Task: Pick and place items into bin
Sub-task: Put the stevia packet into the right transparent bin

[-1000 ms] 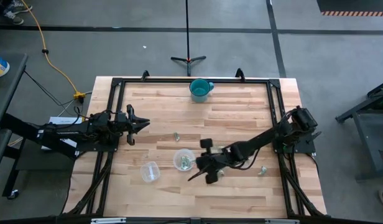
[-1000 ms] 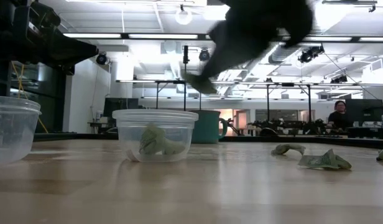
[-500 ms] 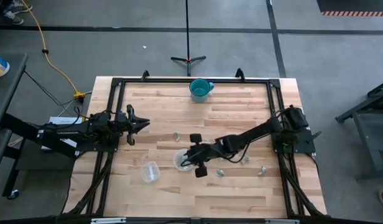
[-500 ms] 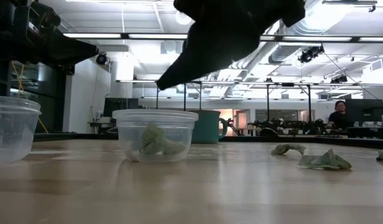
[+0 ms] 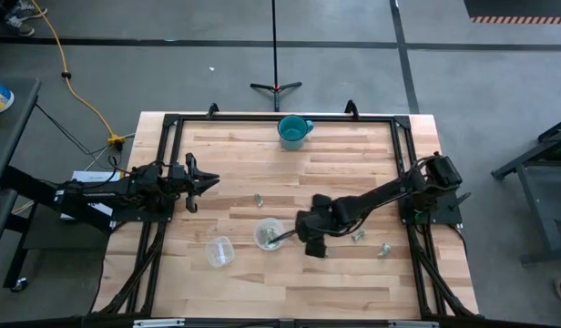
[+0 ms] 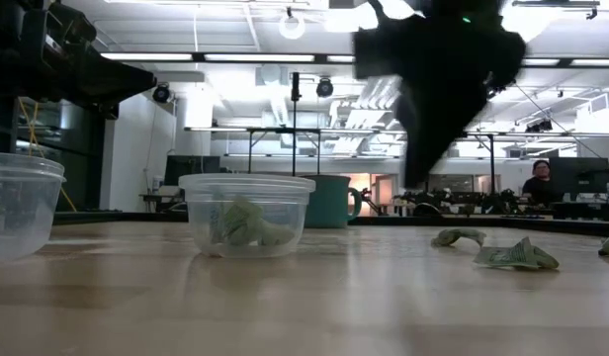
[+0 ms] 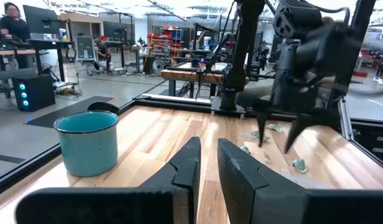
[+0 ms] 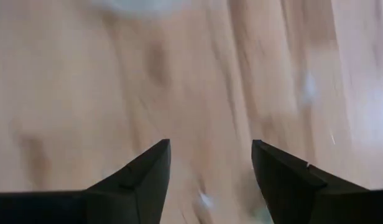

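The bin [image 5: 267,234] is a clear plastic tub holding pale green shiny items [image 6: 247,225]. More items lie loose on the wood: one [image 5: 260,199] beyond the bin and three [image 5: 358,236] [image 5: 384,248] to its right. In the low view these show to the right of the bin [image 6: 517,255]. My right gripper [image 5: 294,239] hangs open just right of the bin, above the table, with nothing between its fingers [image 8: 148,171]. My left gripper [image 5: 203,182] waits partly open at the table's left edge.
A second clear tub [image 5: 220,251] stands left of the bin, toward the near edge. A teal mug [image 5: 294,130] stands at the far edge. A black frame [image 5: 171,123] runs around the tabletop. A person [image 6: 537,183] sits far behind the table.
My right gripper went left until it was over the bin, opened there, and has drawn back toward the right edge. It now stands beside the bin with its fingers apart.
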### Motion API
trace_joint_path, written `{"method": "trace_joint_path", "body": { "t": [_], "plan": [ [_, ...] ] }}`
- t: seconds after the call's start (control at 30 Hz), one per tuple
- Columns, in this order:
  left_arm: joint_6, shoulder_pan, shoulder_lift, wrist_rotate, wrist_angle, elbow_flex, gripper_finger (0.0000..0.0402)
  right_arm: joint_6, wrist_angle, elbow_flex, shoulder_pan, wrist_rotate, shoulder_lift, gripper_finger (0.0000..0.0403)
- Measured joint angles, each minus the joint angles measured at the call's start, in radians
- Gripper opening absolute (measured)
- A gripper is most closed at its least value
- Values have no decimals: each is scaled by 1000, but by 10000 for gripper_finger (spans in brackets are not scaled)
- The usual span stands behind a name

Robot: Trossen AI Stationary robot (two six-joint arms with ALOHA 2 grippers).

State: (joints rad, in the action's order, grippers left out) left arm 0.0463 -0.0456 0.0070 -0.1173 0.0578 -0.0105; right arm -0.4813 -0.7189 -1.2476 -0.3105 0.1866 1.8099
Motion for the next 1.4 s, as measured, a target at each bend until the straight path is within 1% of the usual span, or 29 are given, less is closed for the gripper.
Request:
{"method": "trace_joint_path", "body": {
  "t": [0.07, 0.17, 0.23, 0.33, 0.5, 0.57, 0.63, 0.7, 0.8, 0.87, 0.93, 0.97, 1.07, 1.1, 1.17, 1.23, 1.33, 1.4],
  "plan": [
    [0, 0, 0, 0, 0, 0, 92, -50, -62, 27, -5, 13, -1, 216],
    [0, 0, 0, 0, 0, 0, 92, -100, -99, 67, -4, 44, -1, 216],
    [0, 0, 0, 0, 0, 0, 92, -102, -85, 99, -1, 68, -2, 216],
    [0, 0, 0, 0, 0, 0, 92, -101, -71, 145, 14, 71, -1, 216],
    [0, 0, 0, 0, 0, 0, 92, -105, -10, 215, 53, 65, -6, 215],
    [0, 0, 0, 0, 0, 0, 92, -84, 31, 231, 62, 40, -7, 207],
    [0, 0, 0, 0, 0, 0, 92, -58, 67, 243, 68, 14, -8, 190],
    [0, 0, 0, -1, 0, 0, 92, -44, 80, 245, 70, -1, -8, 164],
    [0, 0, 0, -3, 0, 0, 92, -39, 90, 245, 70, -15, -6, 110],
    [0, 0, 0, -5, 0, 0, 92, -31, 100, 244, 70, -19, -8, 64],
    [0, 0, 0, -5, 0, 0, 92, 8, 122, 233, 64, -6, -5, 20],
    [0, 0, 0, -5, 0, 0, 92, 40, 145, 223, 59, 11, -3, 12],
    [0, 0, 0, -6, 0, 0, 92, 128, 244, 177, 47, 73, 1, 23],
    [0, 0, 0, -6, 0, 0, 92, 168, 291, 161, 44, 77, -1, 25],
    [0, 0, 0, -6, 0, 0, 92, 249, 375, 126, 38, 77, -2, 15],
    [0, 0, 0, -8, 0, 0, 92, 328, 421, 92, 32, 73, -2, 5],
    [0, 0, 0, -8, 0, 0, 92, 397, 559, 62, 29, 57, -2, 14],
    [0, 0, 0, -8, 0, 0, 92, 437, 656, 62, 31, 23, 2, 15]
  ]
}}
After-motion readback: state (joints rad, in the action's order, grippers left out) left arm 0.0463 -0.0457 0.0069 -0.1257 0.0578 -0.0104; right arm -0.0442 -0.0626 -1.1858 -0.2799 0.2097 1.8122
